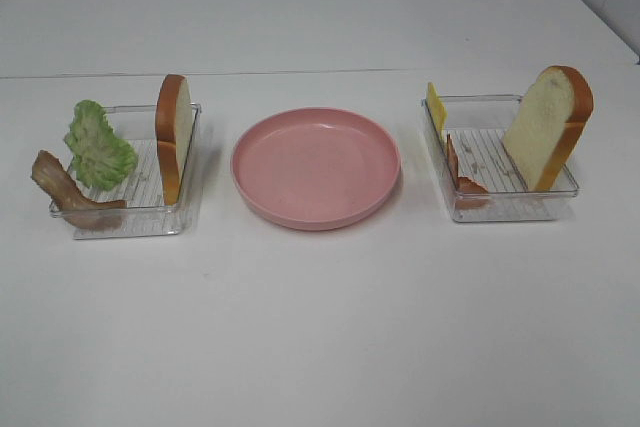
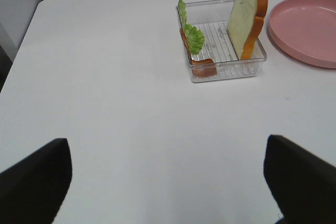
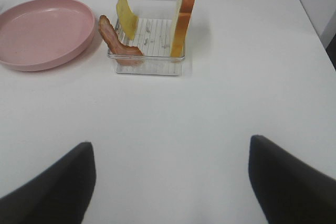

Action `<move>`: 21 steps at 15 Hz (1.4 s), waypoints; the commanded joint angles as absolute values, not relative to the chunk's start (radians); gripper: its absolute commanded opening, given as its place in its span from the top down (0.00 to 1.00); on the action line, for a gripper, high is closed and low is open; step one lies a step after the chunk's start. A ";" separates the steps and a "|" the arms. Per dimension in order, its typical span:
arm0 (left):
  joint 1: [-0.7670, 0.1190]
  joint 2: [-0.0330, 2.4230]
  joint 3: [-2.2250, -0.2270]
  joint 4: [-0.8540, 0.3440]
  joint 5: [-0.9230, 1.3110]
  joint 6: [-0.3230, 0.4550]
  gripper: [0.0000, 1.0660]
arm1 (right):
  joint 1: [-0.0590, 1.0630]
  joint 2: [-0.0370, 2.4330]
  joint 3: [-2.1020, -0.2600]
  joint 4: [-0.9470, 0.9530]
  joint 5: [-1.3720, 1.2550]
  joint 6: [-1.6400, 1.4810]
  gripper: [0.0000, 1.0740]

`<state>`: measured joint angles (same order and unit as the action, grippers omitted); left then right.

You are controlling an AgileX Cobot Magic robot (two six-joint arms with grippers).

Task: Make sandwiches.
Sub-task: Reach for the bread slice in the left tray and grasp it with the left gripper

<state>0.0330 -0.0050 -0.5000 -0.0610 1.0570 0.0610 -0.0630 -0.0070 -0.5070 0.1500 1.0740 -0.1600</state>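
Okay, nothing's stacked yet, so I'd say the step in hand is getting a first bread slice onto the pink plate [image 1: 316, 219].

High camera: the plate sits bare in the middle of the white table [image 1: 320, 347], between two clear trays. The left tray [image 1: 125, 224] has the left bread slice [image 1: 173, 137] upright against its right wall, the lettuce [image 1: 97, 145] beside that, and the left bacon strip [image 1: 65, 192] hanging over the near-left corner. The right tray [image 1: 510, 209] has the right bread slice [image 1: 548, 127] leaning at its right side, the cheese slice [image 1: 436, 107] at the far-left corner, and the right bacon strip [image 1: 462, 179] along the left wall. I'd pinch a slice across its flat faces up by the top crust, lift straight until it clears the tray wall, then lay it flat mid-plate. Neither arm shows here, and the cheese's lower part is lost behind the tray wall.

Left wrist: the left gripper [image 2: 165, 156] hangs over bare table, well short of the left tray, fingers [image 2: 37, 182] wide apart and empty. Approaching, I'd keep clear of the lettuce. The bacon shows in front of it.

Right wrist: the right gripper [image 3: 170, 153] is likewise spread wide, holding nothing, with the right tray well ahead. Fingers [image 3: 294, 182] are cut off by the frame in both wrist views, so I can't see the arms behind them.
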 commanded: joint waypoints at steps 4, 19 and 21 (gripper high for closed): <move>0.035 -0.027 -0.498 -0.066 1.046 0.053 0.13 | -0.069 -0.020 -0.506 0.148 1.067 -0.166 0.29; 0.035 -0.027 -0.498 -0.066 1.046 0.053 0.13 | -0.069 -0.020 -0.506 0.148 1.067 -0.166 0.29; 0.035 -0.027 -0.498 -0.066 1.046 0.053 0.13 | -0.069 -0.020 -0.506 0.148 1.067 -0.166 0.29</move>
